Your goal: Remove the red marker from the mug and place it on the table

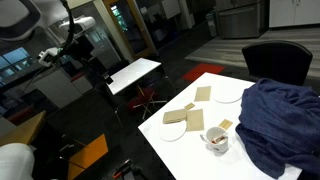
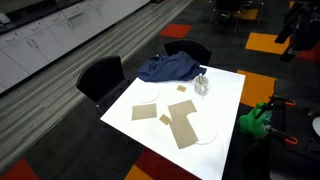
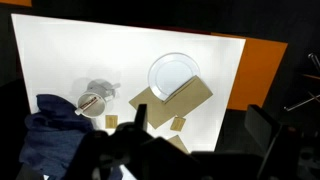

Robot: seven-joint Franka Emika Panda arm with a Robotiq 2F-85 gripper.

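The mug [image 1: 216,141] is a small white cup on the large white table [image 1: 200,155], next to a blue cloth. A short red marker [image 1: 213,143] lies inside it. The mug also shows in an exterior view [image 2: 201,85] and in the wrist view [image 3: 92,101], where a thin stick crosses its mouth. My gripper [image 3: 200,130] is high above the table and far from the mug. Its two dark fingers stand wide apart with nothing between them. The arm [image 1: 72,48] is off to the side of the table in both exterior views [image 2: 297,28].
A crumpled blue cloth [image 1: 285,120] covers one table end. Two white plates [image 1: 228,95] [image 1: 180,128] and several flat cardboard pieces [image 3: 165,100] lie on the table. A smaller white table [image 1: 133,72] and black chairs [image 2: 100,75] stand nearby.
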